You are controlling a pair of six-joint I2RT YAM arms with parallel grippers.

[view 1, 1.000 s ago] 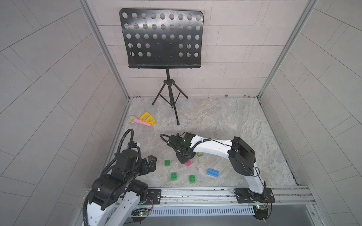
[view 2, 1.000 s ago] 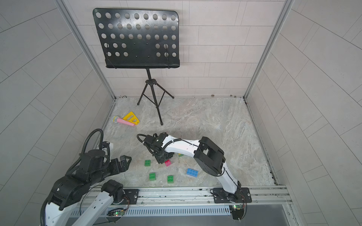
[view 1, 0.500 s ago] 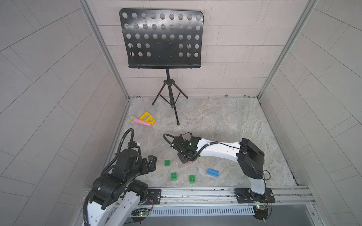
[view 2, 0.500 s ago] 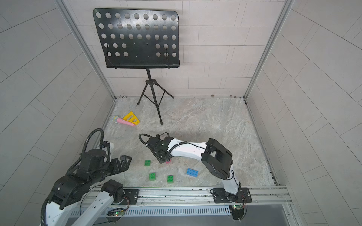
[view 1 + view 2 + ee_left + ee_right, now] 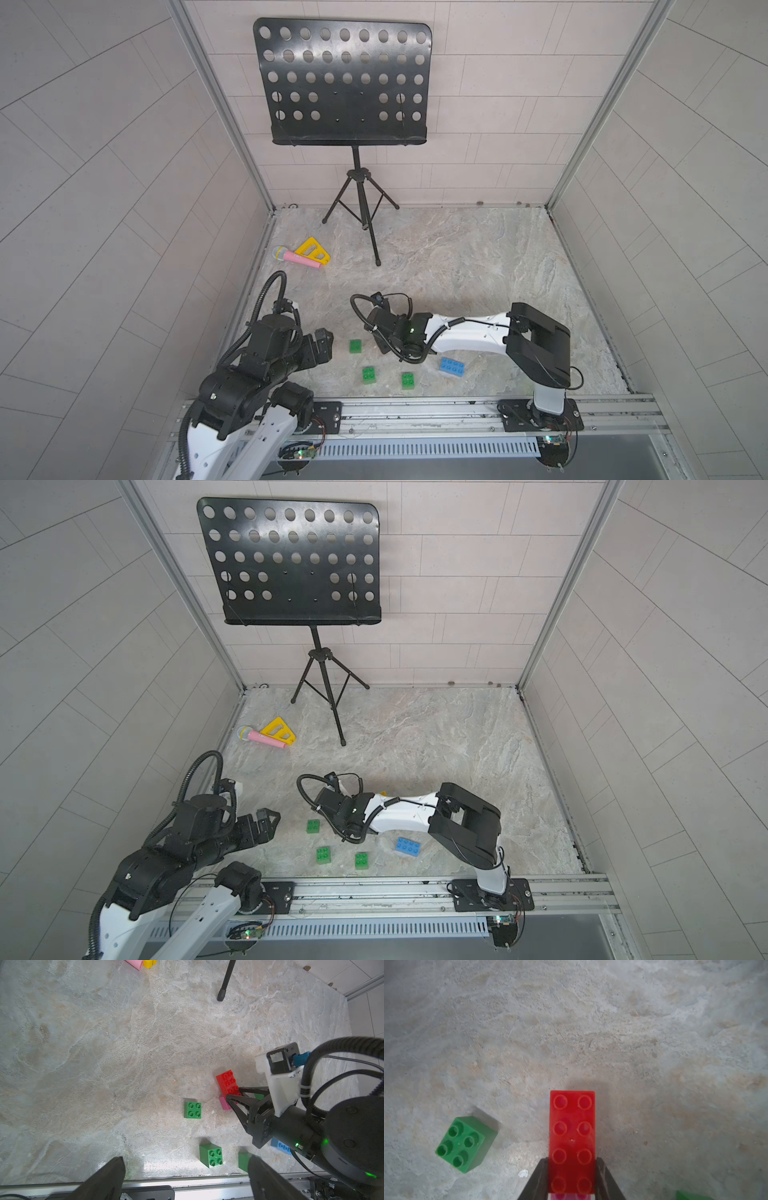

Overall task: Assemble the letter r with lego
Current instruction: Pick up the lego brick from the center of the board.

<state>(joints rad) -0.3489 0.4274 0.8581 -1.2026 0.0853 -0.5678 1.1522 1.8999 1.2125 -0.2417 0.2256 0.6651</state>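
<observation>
Noted the right arm (image 5: pixel 469 336) lower than a second ago: elbow sunk, forearm now stretched almost flat over the tabletop (image 5: pixel 478 257).

Found the right gripper (image 5: pixel 571 1160) clamped on the long sides of the red brick (image 5: pixel 572 1126), studs up, gripped at one end. Found the pink brick (image 5: pixel 224 1103) showing from under that gripped end in both wrist views; cannot tell whether the two are fully seated. Pink brick lay exposed beside the gripper a second ago in the top views, now covered there by the lowered arm. Judged as red being pressed down onto pink, a first joint of the letter, with most of the build still ahead.

Found no change at the left arm (image 5: pixel 266 353): left gripper (image 5: pixel 186 1159) parked toward the near left corner, fingers wide apart, holding nothing.

Found no shift in the loose stock along the near edge: three loose green bricks (image 5: pixel 355 346), (image 5: pixel 369 375), (image 5: pixel 408 380) and the blue brick (image 5: pixel 452 367). Glimpsed a fourth green brick (image 5: pixel 258 1096) close behind the right gripper, and the yellow brick (image 5: pixel 383 792) barely showing past the right arm.

Toy microphone (image 5: pixel 297 258) and yellow triangle (image 5: pixel 311 248) by the left edge and music stand (image 5: pixel 345 83) at the far edge, as before.
</observation>
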